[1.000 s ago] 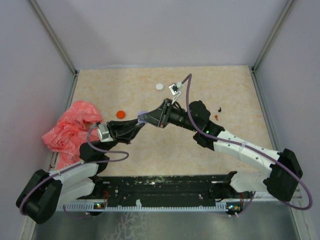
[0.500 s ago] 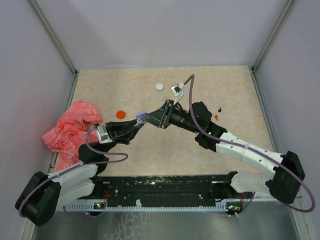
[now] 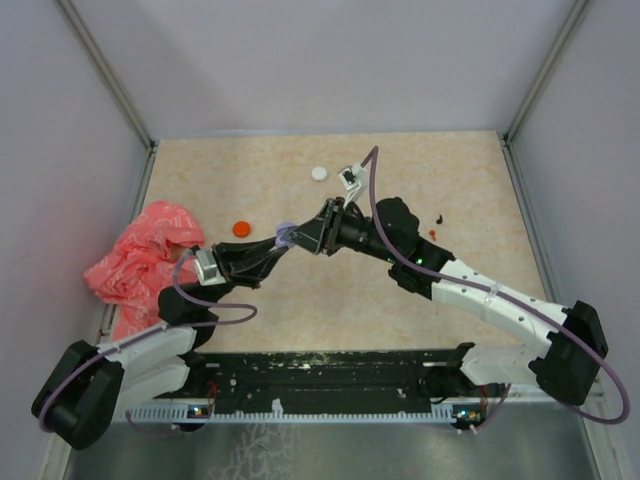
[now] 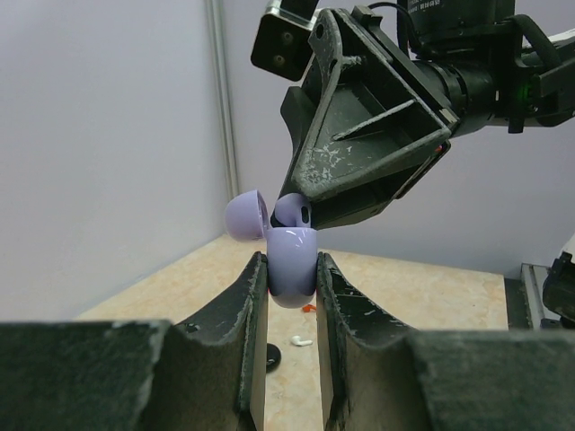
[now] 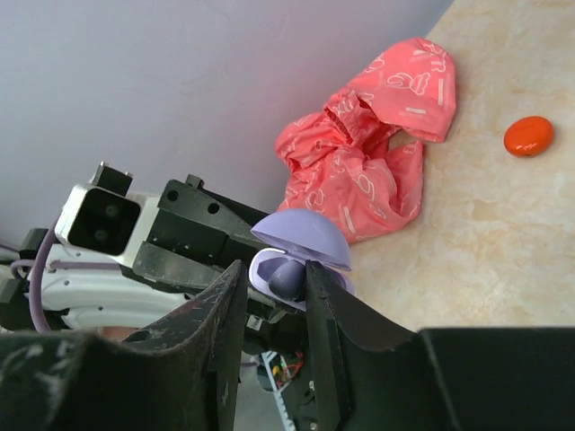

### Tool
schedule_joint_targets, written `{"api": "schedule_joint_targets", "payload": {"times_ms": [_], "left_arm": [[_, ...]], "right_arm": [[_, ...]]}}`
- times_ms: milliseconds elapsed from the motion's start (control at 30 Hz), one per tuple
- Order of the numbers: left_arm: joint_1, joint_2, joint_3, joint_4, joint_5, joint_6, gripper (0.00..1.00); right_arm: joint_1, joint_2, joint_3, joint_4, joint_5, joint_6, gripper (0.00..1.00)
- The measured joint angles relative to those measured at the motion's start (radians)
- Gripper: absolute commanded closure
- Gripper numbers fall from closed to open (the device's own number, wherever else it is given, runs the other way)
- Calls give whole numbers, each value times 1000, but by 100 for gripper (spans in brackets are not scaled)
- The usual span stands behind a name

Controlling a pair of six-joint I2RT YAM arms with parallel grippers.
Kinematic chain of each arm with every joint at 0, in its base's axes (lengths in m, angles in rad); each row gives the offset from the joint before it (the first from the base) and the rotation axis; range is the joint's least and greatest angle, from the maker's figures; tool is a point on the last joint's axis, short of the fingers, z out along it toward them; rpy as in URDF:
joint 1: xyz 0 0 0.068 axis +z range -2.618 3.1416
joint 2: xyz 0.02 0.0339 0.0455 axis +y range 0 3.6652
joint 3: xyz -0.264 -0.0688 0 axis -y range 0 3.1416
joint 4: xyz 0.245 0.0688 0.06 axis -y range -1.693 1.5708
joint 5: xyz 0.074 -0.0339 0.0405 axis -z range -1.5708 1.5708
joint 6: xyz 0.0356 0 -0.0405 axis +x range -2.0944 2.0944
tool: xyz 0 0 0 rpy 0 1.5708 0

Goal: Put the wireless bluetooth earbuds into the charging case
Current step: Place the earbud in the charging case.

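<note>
My left gripper [image 4: 292,269] is shut on the body of the lilac charging case [image 4: 292,260], held above the table with its lid [image 4: 245,215] flipped open. A lilac earbud [image 5: 287,280] sits in the case's socket. My right gripper [image 5: 272,274] hangs over the case, its fingers slightly apart. One finger is beside the earbud and a gap shows on the other side. From above, both grippers meet at the case [image 3: 285,235] left of centre. A white earbud [image 4: 301,340] and a red one [image 4: 308,307] lie on the table below. Small red [image 3: 432,232] and black [image 3: 439,217] bits lie at the right.
A crumpled pink cloth [image 3: 140,260] lies at the left edge. An orange disc [image 3: 241,228] sits near it, and a white disc [image 3: 319,173] lies farther back. A black disc [image 4: 272,356] lies under the right arm. Grey walls close the table on three sides.
The right gripper's fingers have eased apart around the lilac earbud in the case. The right arm shifted slightly; the left gripper and the case stayed put.
</note>
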Motion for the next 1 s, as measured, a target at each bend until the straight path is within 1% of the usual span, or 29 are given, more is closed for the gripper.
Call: {"api": "schedule_joint_targets", "payload": {"times_ms": [267, 533, 667, 1000], "left_arm": [[1, 32, 0, 3, 21, -6, 100], [2, 63, 0, 3, 71, -28, 100], [3, 63, 0, 3, 90, -40, 100], [9, 63, 0, 3, 117, -69, 100]], "right_arm": [[0, 18, 105, -195, -7, -133, 64], [0, 54, 217, -398, -36, -276, 62], [0, 60, 240, -443, -64, -326, 58], [0, 61, 241, -449, -138, -460, 57]]}}
